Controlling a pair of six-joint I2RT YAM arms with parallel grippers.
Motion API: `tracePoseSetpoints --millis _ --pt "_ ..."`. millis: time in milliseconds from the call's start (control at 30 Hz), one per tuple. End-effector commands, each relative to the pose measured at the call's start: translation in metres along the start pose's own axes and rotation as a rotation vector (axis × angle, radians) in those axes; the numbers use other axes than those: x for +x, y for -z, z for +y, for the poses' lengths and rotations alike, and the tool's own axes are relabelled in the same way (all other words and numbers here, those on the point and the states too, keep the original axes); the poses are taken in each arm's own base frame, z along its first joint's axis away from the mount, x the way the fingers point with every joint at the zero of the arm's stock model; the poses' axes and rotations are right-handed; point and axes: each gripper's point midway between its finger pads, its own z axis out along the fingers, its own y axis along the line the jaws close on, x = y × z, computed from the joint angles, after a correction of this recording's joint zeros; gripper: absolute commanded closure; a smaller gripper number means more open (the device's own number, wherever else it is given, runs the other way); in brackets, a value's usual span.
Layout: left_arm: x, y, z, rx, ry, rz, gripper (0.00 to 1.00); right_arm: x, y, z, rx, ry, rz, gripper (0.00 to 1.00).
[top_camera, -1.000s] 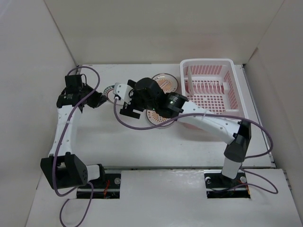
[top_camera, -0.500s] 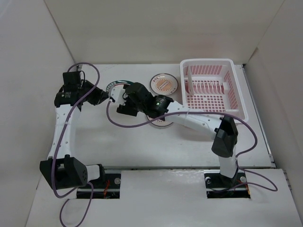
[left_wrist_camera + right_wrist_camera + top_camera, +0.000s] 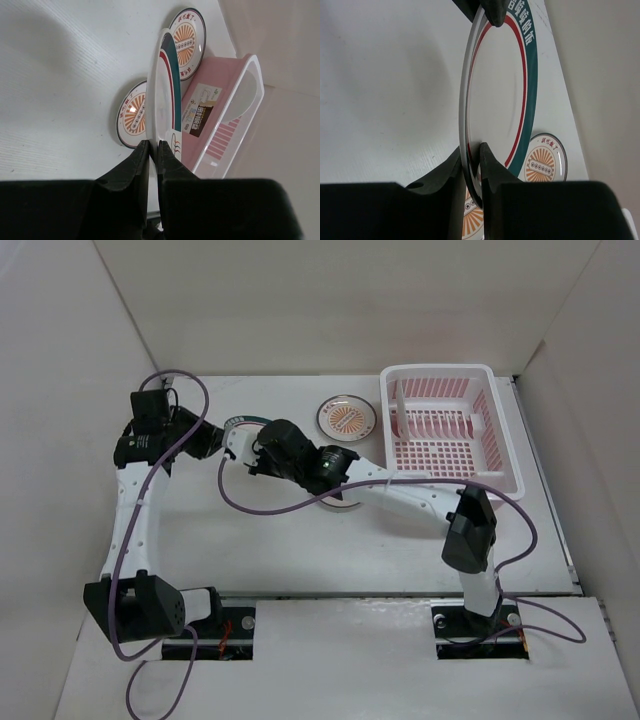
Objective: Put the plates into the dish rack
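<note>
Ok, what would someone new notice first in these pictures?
A white round plate with a dark green rim, up on edge left of centre, is pinched by the left arm's fingers on one side and the right arm's fingers on the opposite one. The pink plastic dish rack sits far right.

White tabletop [image 3: 300,540], pale back wall [image 3: 340,300] at twelve o'clock, left panel [image 3: 50,440] at nine, right panel [image 3: 595,410] at three, soft light, perhaps overhead

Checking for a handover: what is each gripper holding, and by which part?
Both hold the green-rimmed plate by its rim: the left gripper pinches one side, the right gripper the opposite side.
</note>
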Motion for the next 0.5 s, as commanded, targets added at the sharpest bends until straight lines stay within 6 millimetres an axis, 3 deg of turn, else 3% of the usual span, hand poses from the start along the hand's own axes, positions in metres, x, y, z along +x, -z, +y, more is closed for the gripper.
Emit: tracePoseSetpoints --millis 0,100,133,167,200,267,300,333,400,433,467 --pt "0.008 0.019 -0.026 0.114 -0.060 0.014 1.00 -0.035 0.009 -0.039 0.115 -0.106 -0.122 1.00" --pt "0.008 0.023 -0.041 0.180 -0.085 0.024 0.99 -0.039 0.019 -0.042 0.113 -0.128 -0.144 1.00" --pt "0.005 0.025 -0.051 0.227 -0.108 0.016 0.88 -0.037 0.021 -0.039 0.102 -0.126 -0.143 1.00" --pt "0.001 0.027 -0.057 0.259 -0.128 0.005 0.60 -0.035 0.022 -0.038 0.102 -0.140 -0.145 1.00" --pt "0.001 0.027 -0.061 0.287 -0.141 0.009 0.46 -0.037 0.029 -0.041 0.105 -0.151 -0.154 1.00" --pt "-0.007 0.035 -0.076 0.362 -0.182 -0.026 0.28 -0.040 0.038 -0.047 0.127 -0.172 -0.165 1.00" --pt "-0.009 0.039 -0.082 0.378 -0.193 -0.038 0.25 -0.041 0.044 -0.049 0.130 -0.199 -0.174 1.00" --pt "-0.017 0.039 -0.082 0.362 -0.208 -0.085 0.17 -0.039 0.049 -0.059 0.154 -0.228 -0.174 1.00" --pt "-0.024 0.039 -0.079 0.330 -0.217 -0.125 0.13 -0.030 0.059 -0.083 0.196 -0.303 -0.166 1.00" --pt "-0.028 0.038 -0.076 0.317 -0.234 -0.146 0.10 -0.037 0.077 -0.100 0.212 -0.396 -0.207 1.00" --pt "-0.032 0.034 -0.071 0.292 -0.238 -0.169 0.05 -0.027 0.085 -0.121 0.231 -0.457 -0.212 1.00"
